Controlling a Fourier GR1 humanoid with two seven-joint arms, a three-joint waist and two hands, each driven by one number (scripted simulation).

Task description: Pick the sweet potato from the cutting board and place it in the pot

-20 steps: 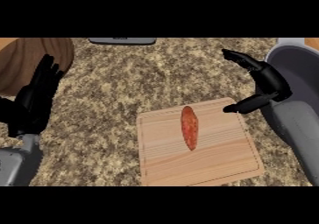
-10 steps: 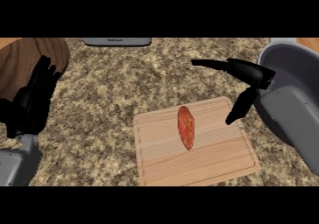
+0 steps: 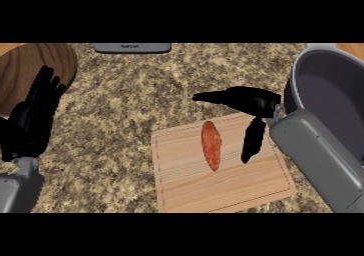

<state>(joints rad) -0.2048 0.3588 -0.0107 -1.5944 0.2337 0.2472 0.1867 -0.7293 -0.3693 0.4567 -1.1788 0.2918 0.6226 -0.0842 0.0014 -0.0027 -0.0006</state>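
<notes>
A long orange-red sweet potato (image 3: 211, 145) lies lengthwise on the light wooden cutting board (image 3: 222, 185) at centre right. My right hand (image 3: 248, 102) hovers over the board's far edge, open, fingers stretched left above the potato's far tip and the thumb (image 3: 252, 140) hanging down just right of the potato, apart from it. The dark grey pot (image 3: 336, 95) stands at the right edge, partly hidden behind my right forearm (image 3: 318, 160). My left hand (image 3: 33, 117) rests open at the left, fingers up.
A round wooden surface (image 3: 26, 67) shows at the top left corner. A grey object (image 3: 132, 48) sits at the counter's far edge. Speckled stone counter (image 3: 118, 105) lies between my hands.
My right hand has moved left and nearer, from beside the board's right corner to over the potato. The pot has come further into view at right. The left hand stayed put.
</notes>
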